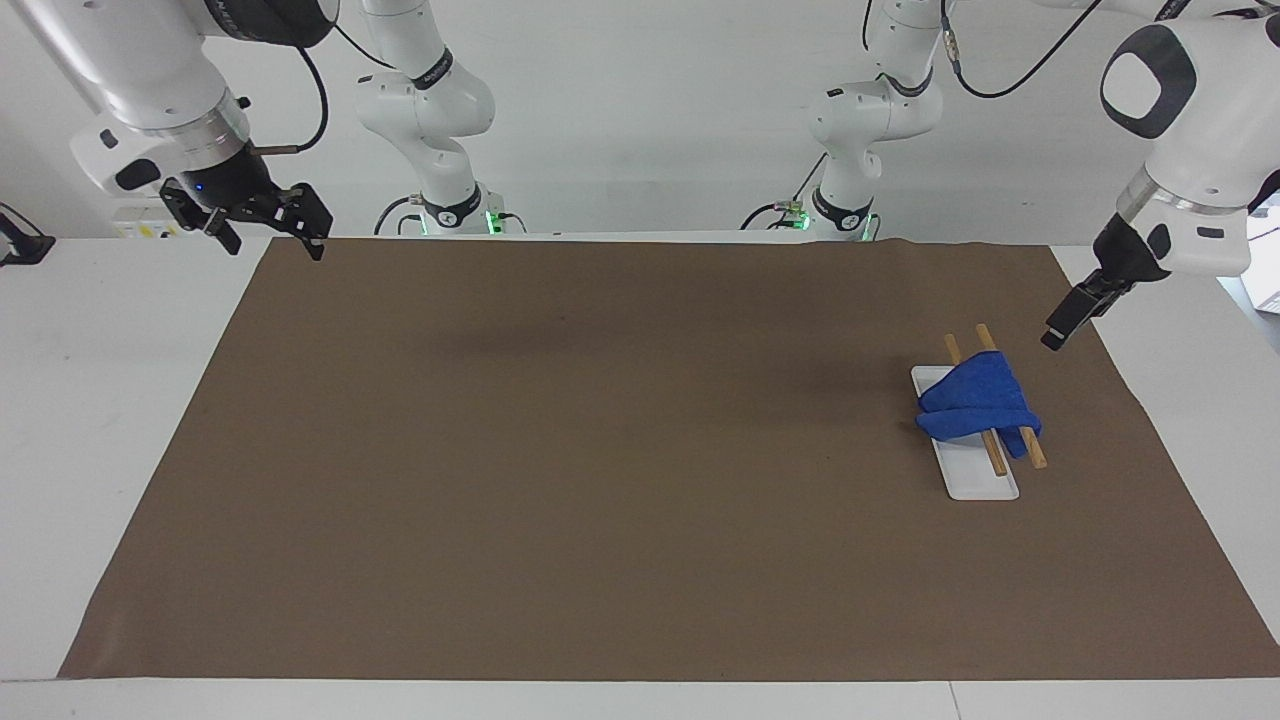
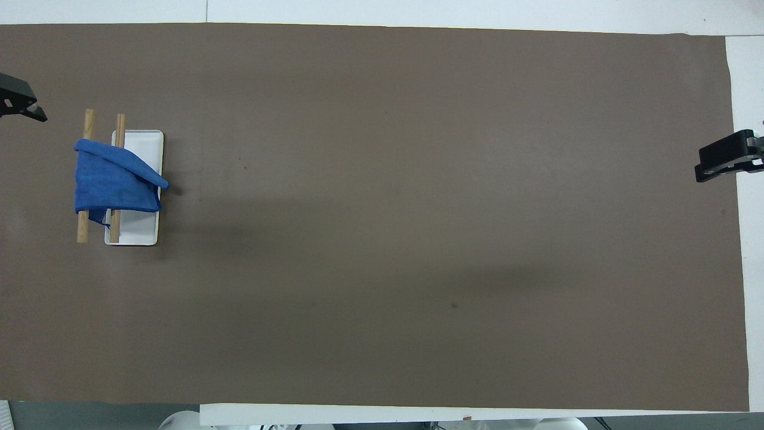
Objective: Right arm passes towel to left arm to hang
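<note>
Only the towel (image 1: 978,408) on its rack (image 1: 1010,395) interrupts the mat (image 1: 600,450), seemingly.

Brown mat (image 1: 600,450) over a white table (image 1: 90,400), white tray (image 1: 975,475), two wooden rods (image 1: 1030,448) across it

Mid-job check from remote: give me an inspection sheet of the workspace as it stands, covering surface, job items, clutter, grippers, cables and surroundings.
Surface: brown mat over white table.
Job's things: bright blue microfibre towel draped over two wooden rods of a rack with a white rectangular base, toward the left arm's end.
Clutter: nothing seen.
Grippers: left gripper in the air over the mat's edge beside the rack, holding nothing; right gripper open, empty, waiting over the mat's corner at its own end.
Cables: black cables on the arms, off the mat.
Surroundings: white wall.
</note>
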